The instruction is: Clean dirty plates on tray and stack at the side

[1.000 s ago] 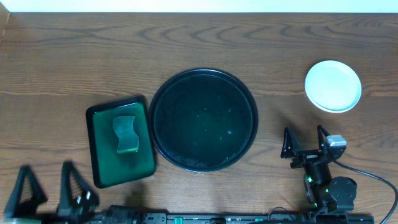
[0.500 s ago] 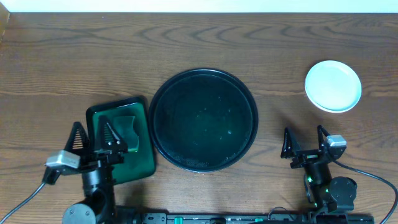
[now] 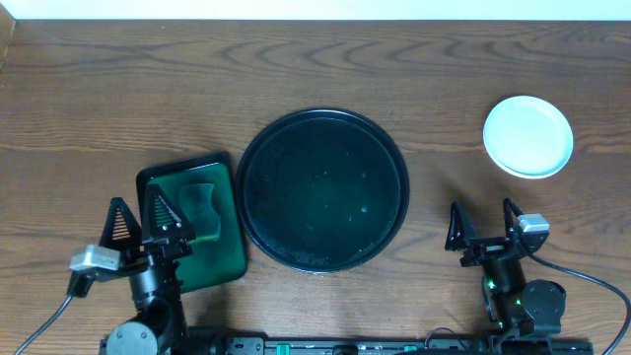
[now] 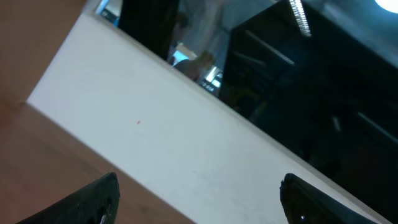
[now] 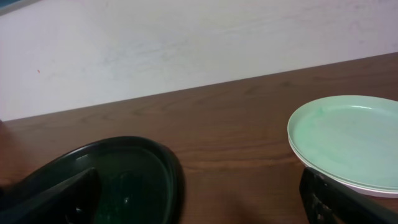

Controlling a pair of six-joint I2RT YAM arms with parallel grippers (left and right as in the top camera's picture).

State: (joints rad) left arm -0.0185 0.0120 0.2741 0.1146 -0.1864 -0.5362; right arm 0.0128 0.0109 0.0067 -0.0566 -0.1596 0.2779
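Plates sit stacked right of the bare tray (seemingly done); left claw and right claw, wide, empty, should park clear.

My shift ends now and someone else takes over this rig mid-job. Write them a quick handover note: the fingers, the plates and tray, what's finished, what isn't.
The left gripper has its fingers open and empty, at the left edge of the green tray.
The right gripper has its fingers open and empty, nearer the robot than the plates and apart from them.
The plates are stacked on the table right of the black tray. No smears show, and the count is unclear.
The black tray holds no plates.
The sponge lies on the green tray.
Done: cleaning and stacking, apparently.
Left: probably nothing; confirm the stack count.
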